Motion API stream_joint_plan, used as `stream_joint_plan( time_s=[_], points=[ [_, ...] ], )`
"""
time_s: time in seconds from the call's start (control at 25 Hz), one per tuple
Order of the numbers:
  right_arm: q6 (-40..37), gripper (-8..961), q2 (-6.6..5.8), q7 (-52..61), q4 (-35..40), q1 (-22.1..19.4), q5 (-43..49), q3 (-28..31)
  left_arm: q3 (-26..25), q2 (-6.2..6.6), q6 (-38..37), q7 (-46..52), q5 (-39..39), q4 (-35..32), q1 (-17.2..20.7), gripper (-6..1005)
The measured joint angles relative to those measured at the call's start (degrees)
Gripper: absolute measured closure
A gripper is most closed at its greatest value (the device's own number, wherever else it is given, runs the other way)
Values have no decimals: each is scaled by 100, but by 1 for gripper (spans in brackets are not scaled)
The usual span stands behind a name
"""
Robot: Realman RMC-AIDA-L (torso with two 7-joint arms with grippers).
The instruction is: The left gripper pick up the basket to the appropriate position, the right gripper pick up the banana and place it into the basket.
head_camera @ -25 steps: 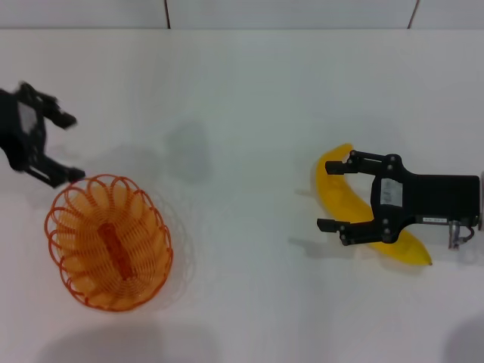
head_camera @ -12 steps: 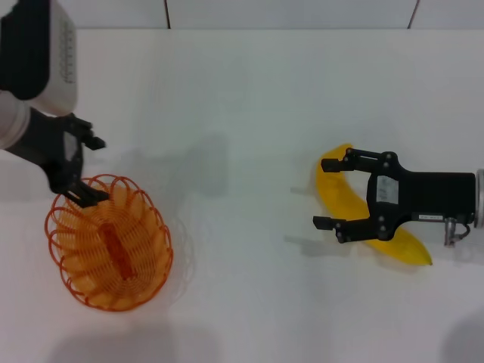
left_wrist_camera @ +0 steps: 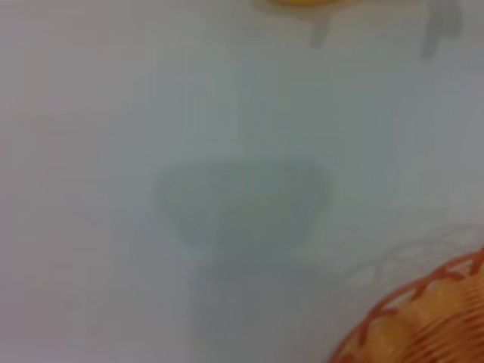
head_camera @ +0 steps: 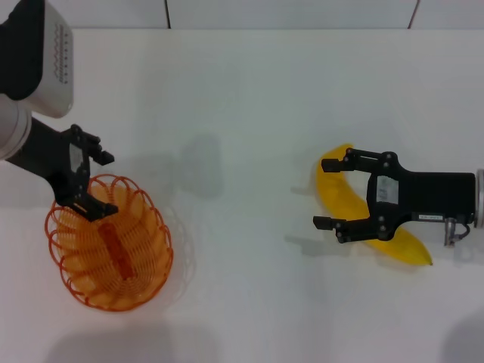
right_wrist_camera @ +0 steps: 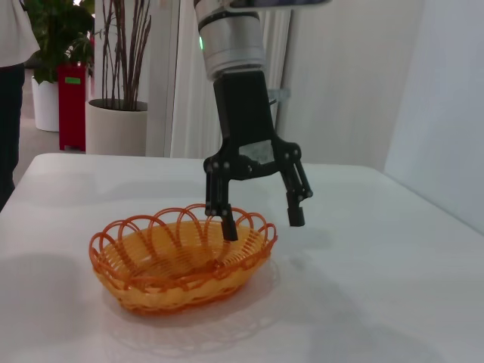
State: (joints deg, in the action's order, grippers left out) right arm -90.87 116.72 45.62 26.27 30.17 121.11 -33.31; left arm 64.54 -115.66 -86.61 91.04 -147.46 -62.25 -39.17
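The orange wire basket (head_camera: 155, 261) sits on the white table at the near left, with nothing in it. My left gripper (head_camera: 106, 185) is open at its far rim. In the right wrist view this left gripper (right_wrist_camera: 262, 224) has one finger inside the looped rim of the basket (right_wrist_camera: 181, 265) and the other outside. The yellow banana (head_camera: 339, 193) lies at the right. My right gripper (head_camera: 325, 193) is open, held above the banana. The left wrist view shows only a piece of the basket and the banana's edge.
The white table (head_camera: 242, 98) stretches bare between basket and banana, and a wall runs along its far edge. Beyond the table's left side, the right wrist view shows potted plants (right_wrist_camera: 117, 113) and a standing person (right_wrist_camera: 11, 91).
My left gripper came in from the far left and down onto the basket's far rim, so one finger now sits inside it. The right gripper and banana have barely moved.
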Motion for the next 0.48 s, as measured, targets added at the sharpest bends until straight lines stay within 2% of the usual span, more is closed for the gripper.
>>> stream_joint_plan(
  time_s=[0.48],
  points=[
    [0, 71, 0, 74, 0, 47, 0, 0, 42, -61, 247, -96, -128, 202, -41, 122]
  ],
)
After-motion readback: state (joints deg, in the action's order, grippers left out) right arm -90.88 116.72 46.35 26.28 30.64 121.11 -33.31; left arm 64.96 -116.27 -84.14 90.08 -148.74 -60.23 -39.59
